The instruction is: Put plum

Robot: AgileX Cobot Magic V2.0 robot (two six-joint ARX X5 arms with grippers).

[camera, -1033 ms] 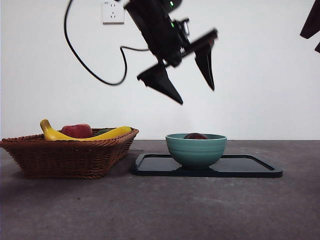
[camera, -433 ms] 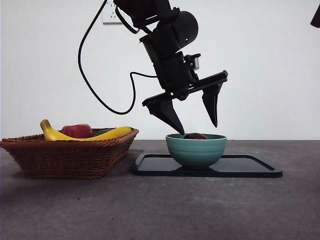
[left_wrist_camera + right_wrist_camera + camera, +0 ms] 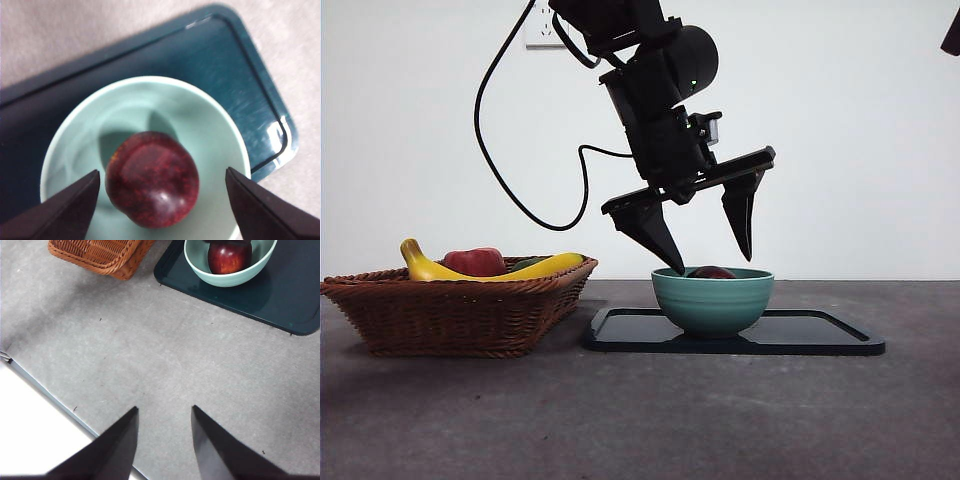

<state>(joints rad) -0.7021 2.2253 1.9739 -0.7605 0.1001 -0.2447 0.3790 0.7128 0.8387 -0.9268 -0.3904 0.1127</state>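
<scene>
Left claw [image 3: 710, 250] dropped from high — now spread just above bowl [image 3: 712, 298].

A wicker basket [image 3: 460, 310] of bananas [image 3: 490, 268] sits beside a dark tray [image 3: 820, 335].

The plum [image 3: 152, 186] lies in the bowl [image 3: 712, 300] (on the tray [image 3: 820, 335]), seemingly right of the basket [image 3: 455, 310].

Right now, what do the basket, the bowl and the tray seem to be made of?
The basket looks like woven wicker: brown interlaced strands with a braided rim, matte. The bowl seems to be glazed ceramic: smooth pale green with faint ridges and a soft sheen. The tray is dark and glossy with bright reflections at its raised rim, probably plastic, perhaps lacquered; the pictures do not settle it.
</scene>
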